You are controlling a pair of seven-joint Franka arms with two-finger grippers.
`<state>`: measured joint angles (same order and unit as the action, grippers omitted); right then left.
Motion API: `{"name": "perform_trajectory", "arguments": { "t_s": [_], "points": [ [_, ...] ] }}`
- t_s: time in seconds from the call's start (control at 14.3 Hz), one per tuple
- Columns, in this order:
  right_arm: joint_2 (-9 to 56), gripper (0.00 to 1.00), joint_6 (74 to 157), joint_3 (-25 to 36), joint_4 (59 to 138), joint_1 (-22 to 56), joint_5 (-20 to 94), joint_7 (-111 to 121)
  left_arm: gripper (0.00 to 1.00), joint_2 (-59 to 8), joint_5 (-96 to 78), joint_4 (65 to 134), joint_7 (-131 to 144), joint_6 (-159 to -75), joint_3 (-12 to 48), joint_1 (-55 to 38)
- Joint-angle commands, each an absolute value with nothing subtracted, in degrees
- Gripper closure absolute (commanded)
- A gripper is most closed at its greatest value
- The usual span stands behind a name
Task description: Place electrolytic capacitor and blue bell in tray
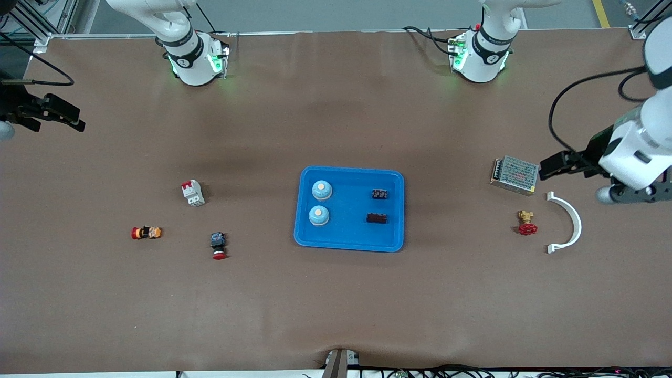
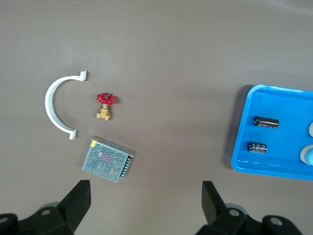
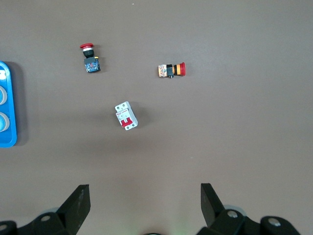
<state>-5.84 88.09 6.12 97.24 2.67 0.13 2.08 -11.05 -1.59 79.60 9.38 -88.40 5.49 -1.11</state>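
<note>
The bright-blue tray [image 1: 349, 239] lies mid-table. In it rest two blue bells [image 1: 322, 190] [image 1: 318, 215] toward the right arm's end and two dark electrolytic capacitors [image 1: 380, 194] [image 1: 376, 218] toward the left arm's end. The left wrist view shows the capacitors [image 2: 266, 122] in the tray [image 2: 274, 100]. My left gripper [image 1: 548, 165] [image 2: 145, 193] hangs open and empty over the table beside the mesh box. My right gripper [image 1: 71, 118] [image 3: 145, 196] hangs open and empty over the right arm's end of the table. The tray's edge [image 3: 11, 107] shows in the right wrist view.
A metal mesh power supply [image 1: 515, 175], a red-handled brass valve [image 1: 526, 223] and a white curved bracket [image 1: 569, 223] lie at the left arm's end. A white circuit breaker [image 1: 192, 192], a red push button [image 1: 218, 245] and an orange-and-red switch [image 1: 146, 232] lie toward the right arm's end.
</note>
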Motion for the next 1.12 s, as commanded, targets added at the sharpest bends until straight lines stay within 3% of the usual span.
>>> {"name": "perform_trajectory", "arguments": {
  "t_s": [0.0,1.05],
  "points": [
    [-5.9,0.00,87.1,5.4,96.4,1.4,1.2,2.1,0.00,-8.2,-1.9,81.2,6.4,-87.1,5.1,-0.8],
    [-5.4,0.00,87.1,5.3,96.4,1.7,1.2,2.1,0.00,-0.9,-0.1,85.5,-0.4,-82.3,2.8,-3.3]
  ]
}}
